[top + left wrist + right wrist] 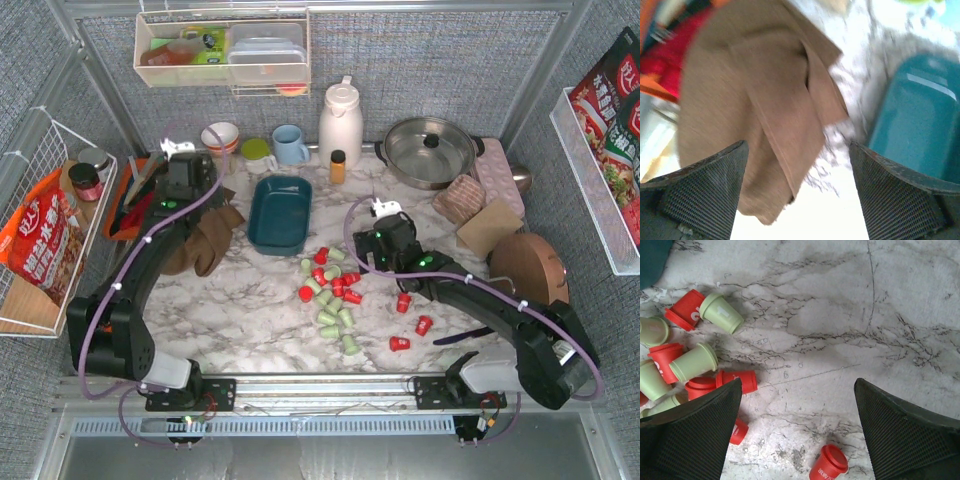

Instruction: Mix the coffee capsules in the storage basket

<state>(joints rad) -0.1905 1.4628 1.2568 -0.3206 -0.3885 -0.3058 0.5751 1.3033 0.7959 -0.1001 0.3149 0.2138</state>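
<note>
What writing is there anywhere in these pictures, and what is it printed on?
Red snack bag in the wire rack: white Chinese characters, too small to read.
Red packets in the right bin: Chinese characters, also unreadable.
Red capsule: white lettering, blurred.
No other text legible, except a white "1" on a green capsule.

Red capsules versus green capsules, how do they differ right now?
The red capsules are bright red; the green capsules pale mint. Three red capsules lie scattered to the right, while green capsules all cluster together. Both are tapered pods on the table, none inside the storage basket.
</note>
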